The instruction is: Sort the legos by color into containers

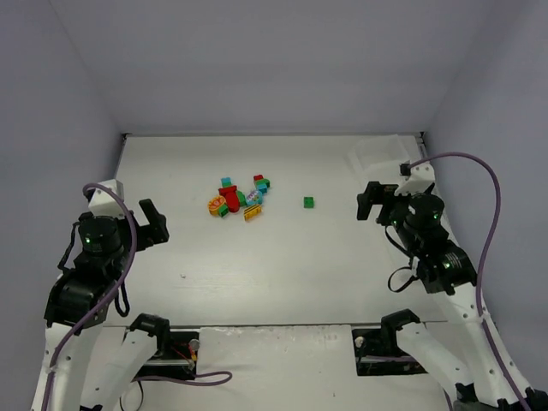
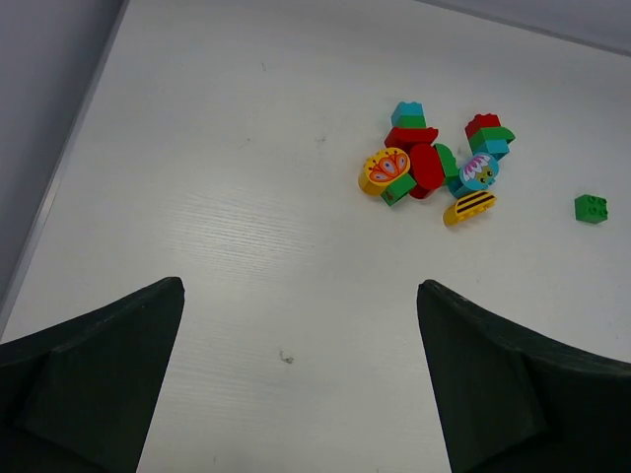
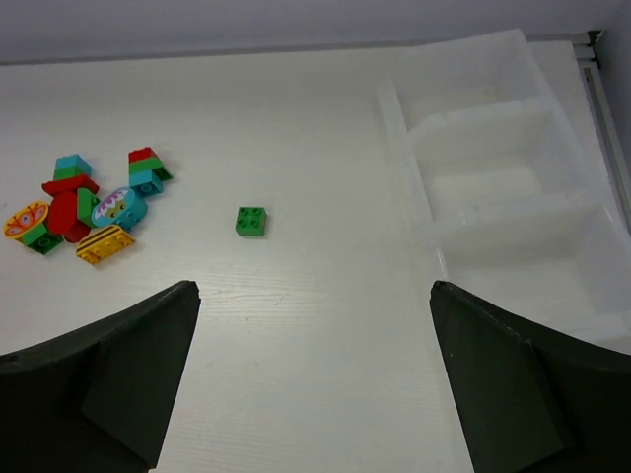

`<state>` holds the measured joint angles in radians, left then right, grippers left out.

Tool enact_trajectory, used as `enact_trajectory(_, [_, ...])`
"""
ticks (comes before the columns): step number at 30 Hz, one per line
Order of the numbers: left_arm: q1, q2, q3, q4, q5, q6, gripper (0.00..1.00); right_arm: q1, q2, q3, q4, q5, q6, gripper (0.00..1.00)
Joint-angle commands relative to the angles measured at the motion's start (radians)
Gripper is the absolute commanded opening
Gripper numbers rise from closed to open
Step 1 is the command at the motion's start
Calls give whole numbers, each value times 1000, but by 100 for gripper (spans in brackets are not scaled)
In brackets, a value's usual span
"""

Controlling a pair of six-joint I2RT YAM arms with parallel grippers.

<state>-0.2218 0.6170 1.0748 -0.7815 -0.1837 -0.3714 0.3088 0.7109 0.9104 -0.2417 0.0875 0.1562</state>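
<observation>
The legos lie in a small pile at the middle back of the white table: red, green, teal and orange-yellow pieces, also in the left wrist view and the right wrist view. One green brick sits alone to the right of the pile. The containers, a translucent white tray, stand at the back right with their visible compartments empty. My left gripper hovers open at the left, short of the pile. My right gripper is open beside the tray, holding nothing.
Grey walls close the table at the back and both sides. A small dark mark shows on the tabletop below the left gripper. Purple cables loop over both arms. The arm bases stand at the near edge.
</observation>
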Motion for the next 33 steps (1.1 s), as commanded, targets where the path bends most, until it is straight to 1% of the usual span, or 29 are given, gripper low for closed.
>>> enact_trajectory(1, [-5, 39, 19, 34, 10, -4, 97, 4, 91, 53, 82, -23, 16, 100])
enact_trajectory(4, [-5, 55, 22, 30, 9, -6, 97, 4, 171, 71, 96, -61, 43, 100])
enact_trajectory(6, [-5, 62, 22, 30, 12, -9, 97, 4, 255, 90, 114, -74, 71, 100])
enact_trajectory(7, [-5, 69, 22, 28, 13, -14, 97, 4, 289, 102, 114, -69, 86, 98])
enact_trajectory(9, [-5, 81, 20, 25, 30, -20, 97, 9, 407, 151, 111, -62, 108, 93])
enact_trajectory(10, [-5, 87, 17, 28, 38, -26, 97, 19, 442, 168, 110, -48, 120, 88])
enact_trajectory(11, [-5, 87, 13, 37, 56, -26, 97, 29, 517, 185, 111, -39, 134, 87])
enact_trajectory(12, [-7, 90, 2, 42, 65, -26, 97, 36, 556, 217, 111, -10, 167, 86])
enact_trajectory(15, [-7, 95, -15, 62, 73, -21, 97, 107, 709, 287, 111, 49, 204, 87])
enact_trajectory(16, [-7, 93, -24, 70, 72, -15, 97, 149, 746, 306, 108, 116, 212, 89])
enact_trajectory(17, [-7, 95, -27, 77, 69, -14, 97, 164, 822, 324, 102, 141, 226, 89])
enact_trajectory(19, [-8, 95, -33, 82, 69, -14, 97, 176, 893, 367, 93, 164, 284, 89])
enact_trajectory(20, [-8, 95, -35, 85, 67, -14, 97, 179, 956, 380, 91, 159, 304, 89])
enact_trajectory(23, [-20, 90, -35, 82, 79, -14, 97, 193, 1066, 439, 85, 159, 345, 86])
enact_trajectory(24, [-30, 83, -38, 80, 78, -14, 97, 196, 1091, 452, 79, 165, 353, 80])
enact_trajectory(25, [-49, 79, -41, 83, 73, -15, 97, 197, 1113, 478, 75, 176, 379, 78])
enact_trajectory(28, [-63, 67, -67, 93, 95, -35, 97, 200, 1190, 505, 61, 184, 387, 78])
enact_trajectory(33, [-65, 75, -102, 105, 113, -57, 97, 200, 1297, 562, 59, 201, 350, 78])
